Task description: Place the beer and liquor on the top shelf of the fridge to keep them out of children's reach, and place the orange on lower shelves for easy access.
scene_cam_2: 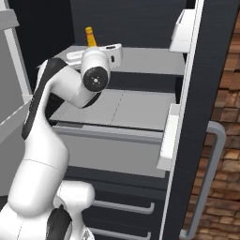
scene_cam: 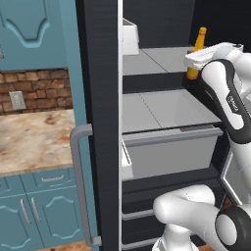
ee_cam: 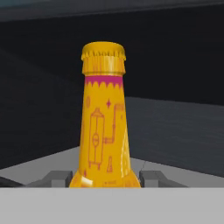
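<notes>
**Beer bottle held upright just in front of the fridge's top shelf**

Nearest the hand camera, the beer (ee_cam: 104, 118) stands upright: a slim amber-orange bottle with a yellowish crimped cap, a pink band under the cap and line drawings on the neck. Two small grey fingertips (ee_cam: 151, 178) sit on either side of its shoulder, touching it, so the gripper (ee_cam: 105, 180) is clamped on the bottle just below the neck. Gripping there likely keeps the tall bottle vertical and its base free to settle flat.

Seen from the left base camera, the white arm reaches up into the open fridge (scene_cam: 100, 98), a tall dark cabinet with grey shelves, a grey drawer (scene_cam: 169, 152) and a grey bar handle (scene_cam: 81, 186) on its door. The bottle's neck (scene_cam: 199, 39) shows above the arm's wrist, in front of the top shelf of the fridge (scene_cam: 162, 59), toward that shelf's right edge. From the right base camera the same cap (scene_cam_2: 90, 36) pokes up behind the wrist, near the shelf's left edge.

The base, hidden by the arm, is not yet over the shelf. As a judgement, the beer is near its target, with release still to come.
</notes>
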Robot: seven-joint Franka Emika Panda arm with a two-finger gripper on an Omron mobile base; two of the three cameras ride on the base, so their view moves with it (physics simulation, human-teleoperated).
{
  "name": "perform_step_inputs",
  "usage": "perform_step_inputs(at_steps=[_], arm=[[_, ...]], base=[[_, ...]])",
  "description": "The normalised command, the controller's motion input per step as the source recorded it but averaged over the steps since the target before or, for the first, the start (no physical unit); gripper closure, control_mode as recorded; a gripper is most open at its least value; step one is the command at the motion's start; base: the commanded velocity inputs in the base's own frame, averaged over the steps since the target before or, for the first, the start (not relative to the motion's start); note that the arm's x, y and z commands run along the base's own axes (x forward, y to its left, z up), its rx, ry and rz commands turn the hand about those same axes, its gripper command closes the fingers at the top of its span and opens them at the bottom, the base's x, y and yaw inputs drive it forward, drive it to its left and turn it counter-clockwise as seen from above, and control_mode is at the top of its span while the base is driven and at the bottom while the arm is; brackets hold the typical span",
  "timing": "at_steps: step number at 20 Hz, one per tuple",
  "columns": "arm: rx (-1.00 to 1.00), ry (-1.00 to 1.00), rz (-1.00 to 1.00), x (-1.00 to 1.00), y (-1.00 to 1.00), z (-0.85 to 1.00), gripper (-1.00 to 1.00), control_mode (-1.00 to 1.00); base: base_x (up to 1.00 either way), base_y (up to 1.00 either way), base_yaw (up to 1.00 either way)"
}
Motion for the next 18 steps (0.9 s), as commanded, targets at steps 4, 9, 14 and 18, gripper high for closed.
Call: perform_step_inputs(at_steps=[4, 9, 14, 18], arm=[[0.0, -0.03, -0.03, 0.39, 0.0, 0.05, 1.0, -1.0], [0.05, 0.0, -0.04, 0.6, -0.04, 0.0, 1.0, -1.0], [0.15, 0.0, -0.02, 0.73, -0.17, -0.07, 1.0, -1.0], [0.11, 0.0, 0.0, 0.58, -0.21, -0.36, 1.0, -1.0]], base=[[0.0, 0.0, 0.0], [0.0, 0.0, 0.0], [0.0, 0.0, 0.0], [0.0, 0.0, 0.0]])
